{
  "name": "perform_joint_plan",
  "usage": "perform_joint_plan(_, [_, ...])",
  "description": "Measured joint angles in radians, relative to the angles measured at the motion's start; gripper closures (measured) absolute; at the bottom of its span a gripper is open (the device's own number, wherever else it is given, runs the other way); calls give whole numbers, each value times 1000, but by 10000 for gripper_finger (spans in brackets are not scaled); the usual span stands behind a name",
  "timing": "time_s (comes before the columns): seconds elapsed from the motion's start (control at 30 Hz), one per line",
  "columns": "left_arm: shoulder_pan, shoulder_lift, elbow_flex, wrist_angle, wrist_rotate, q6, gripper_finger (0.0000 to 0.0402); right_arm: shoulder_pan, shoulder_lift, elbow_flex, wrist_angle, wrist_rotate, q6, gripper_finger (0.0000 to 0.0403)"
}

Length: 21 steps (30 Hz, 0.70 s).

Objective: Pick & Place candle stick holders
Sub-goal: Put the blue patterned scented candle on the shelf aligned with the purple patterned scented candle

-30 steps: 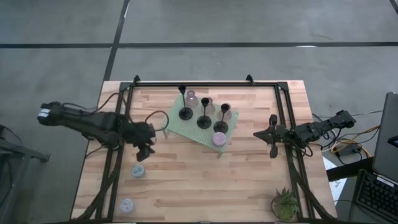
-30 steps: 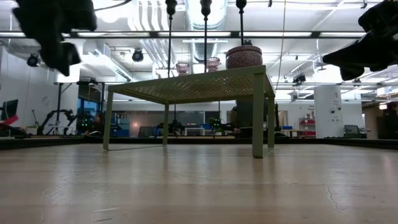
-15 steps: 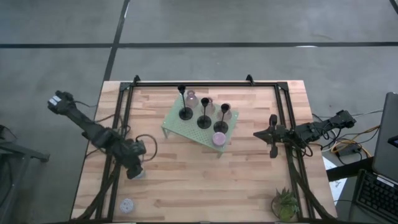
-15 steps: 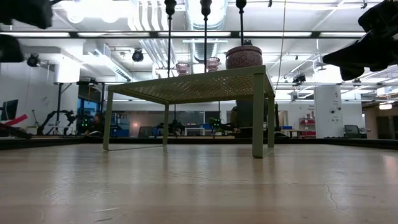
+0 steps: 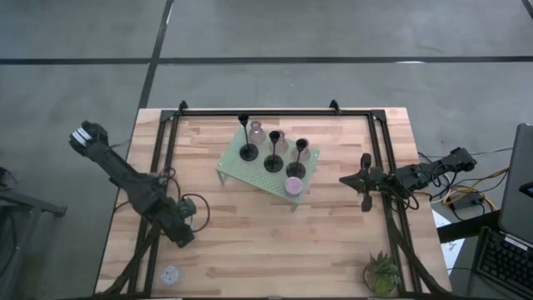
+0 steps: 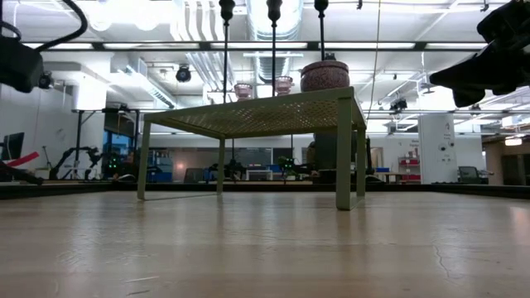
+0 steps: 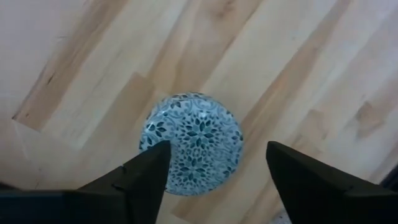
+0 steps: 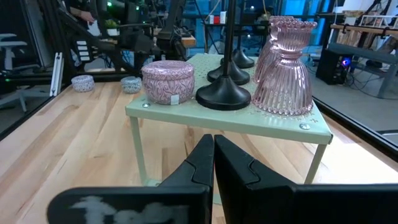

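Left gripper, now dropped from beside the green stand to table's near-left, hangs w/ fingers spread astride blue patterned holder on the wood, not yet gripped; pick imminent; right gripper clenched, idle at right.

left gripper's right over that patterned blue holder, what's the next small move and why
Probably lower straight down until the fingers bracket the holder, then close. The left gripper is open above the round pale-blue holder, which sits on the bare table between the two fingers, a little toward one of them, so a slight centring shift first looks wise.
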Motion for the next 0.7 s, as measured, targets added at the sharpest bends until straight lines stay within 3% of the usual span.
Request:
perform_joint_plan(0.23, [-2, 55, -1, 11, 3, 2, 84, 0, 0, 0, 0, 0, 0, 394])
perform_joint_plan(0.7, [5, 5, 7, -22, 95, 14, 85, 0, 0, 0, 0, 0, 0, 394])
